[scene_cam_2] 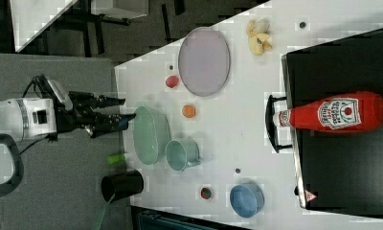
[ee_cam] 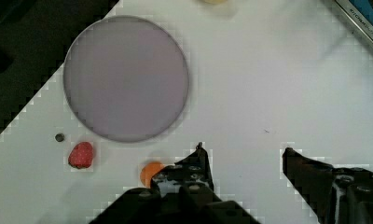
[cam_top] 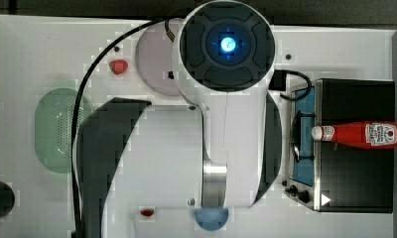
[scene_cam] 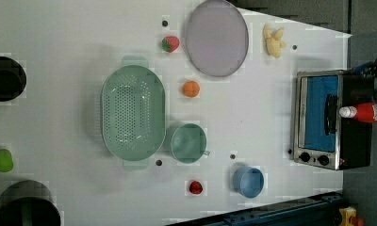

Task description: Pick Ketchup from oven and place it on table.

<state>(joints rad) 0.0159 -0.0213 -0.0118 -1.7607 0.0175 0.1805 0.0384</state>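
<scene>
Place: a robot lab or test bench — not a home kitchen.
Surface: a bare white surface (scene_cam: 59, 28) with small black marker dots.
Props: toy-like kitchenware near the oven (scene_cam: 330, 120) — green colander (scene_cam: 132, 110), cups, plate (scene_cam: 217, 37).
Surroundings: grey floor beside the surface.

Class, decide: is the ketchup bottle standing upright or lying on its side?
Lying on its side: the Ketchup rests lengthwise across the oven top, white cap overhanging the door.

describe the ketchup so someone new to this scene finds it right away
Find the black toaster oven at the left view's right edge of the white table. Lying on its side across the oven's top is the Ketchup, white cap out over the door. It is long, red and labelled, unlike the small strawberries down on the table.
</scene>
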